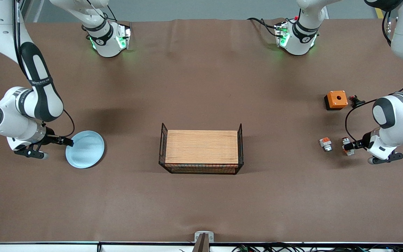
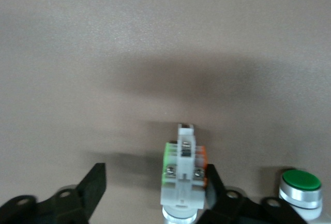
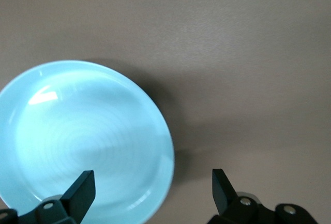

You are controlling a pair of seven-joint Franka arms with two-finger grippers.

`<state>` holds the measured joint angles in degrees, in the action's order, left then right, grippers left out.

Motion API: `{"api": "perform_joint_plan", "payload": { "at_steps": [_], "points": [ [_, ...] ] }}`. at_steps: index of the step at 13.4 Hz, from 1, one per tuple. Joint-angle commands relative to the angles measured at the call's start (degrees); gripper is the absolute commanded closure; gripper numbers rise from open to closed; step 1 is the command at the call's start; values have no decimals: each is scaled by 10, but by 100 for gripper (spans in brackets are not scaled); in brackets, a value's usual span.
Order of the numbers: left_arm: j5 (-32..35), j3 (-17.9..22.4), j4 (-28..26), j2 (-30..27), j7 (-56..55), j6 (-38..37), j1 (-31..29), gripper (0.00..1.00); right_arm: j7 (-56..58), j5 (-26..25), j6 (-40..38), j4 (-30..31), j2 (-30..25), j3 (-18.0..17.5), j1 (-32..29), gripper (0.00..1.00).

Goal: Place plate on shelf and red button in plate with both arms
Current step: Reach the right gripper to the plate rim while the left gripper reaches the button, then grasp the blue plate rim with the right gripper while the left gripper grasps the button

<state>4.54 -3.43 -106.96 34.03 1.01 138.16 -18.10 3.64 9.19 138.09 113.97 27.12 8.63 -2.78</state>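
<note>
At the right arm's end of the table we find the plate (image 1: 84,149), pale blue and glossy, lying flat on the brown table (image 1: 201,87). The right gripper (image 1: 69,141) sits low at the plate's rim, jaws spread wide; in the right wrist view one finger stands over the plate's (image 3: 85,141) edge and the other over bare table, nothing clamped. Toward the left arm's end, the left gripper (image 1: 351,146) is down at the red button (image 1: 347,146). From the left wrist view the red button (image 2: 183,175) lies between the jaws, one finger close against it and the other well apart, so we note the jaws as closing, not yet gripping. Its lower end is cut off by that view's edge. Just beside it lies a stubbier white piece (image 1: 325,144) with orange top. Farther from the front camera sits an orange box (image 1: 336,99). A wire basket (image 1: 201,148) with a wooden board stands mid-table.
</note>
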Motion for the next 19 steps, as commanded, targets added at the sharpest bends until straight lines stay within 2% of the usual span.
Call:
{"api": "perform_joint_plan", "payload": {
  "at_steps": [1, 3, 4, 5, 6, 8, 11, 17, 19],
  "points": [
    [10, -2, -4, -1, 1, 7, 0, 27, 3, 46, -3, -32, 35, -8, -7, 4],
    [10, -3, -4, -1, 2, 7, 2, 53, 5, 45, -5, -38, 42, -7, -9, 8],
    [10, -3, -4, -2, 2, 6, 4, 69, 12, 43, -5, -45, 46, -7, -9, 10],
    [10, -5, -4, -4, 1, 4, 7, 93, 34, 43, -6, -48, 50, -7, -11, 12],
    [10, -8, -3, -5, 1, 1, 7, 100, 46, 43, -7, -50, 55, -7, -12, 16],
    [10, -19, 4, -17, 0, 0, 7, 100, 48, 44, -9, -51, 57, -7, -16, 24],
    [10, -34, 28, -36, 4, -23, 6, 100, 50, 44, -10, -52, 59, -7, -16, 24],
    [-1, -75, 163, -43, -6, -184, 8, 100, 53, 45, -10, -53, 67, -7, -17, 35],
    [-6, -80, 173, -43, -7, -192, 9, 100, 66, 45, -10, -53, 68, -7, -17, 42]
  ]
}}
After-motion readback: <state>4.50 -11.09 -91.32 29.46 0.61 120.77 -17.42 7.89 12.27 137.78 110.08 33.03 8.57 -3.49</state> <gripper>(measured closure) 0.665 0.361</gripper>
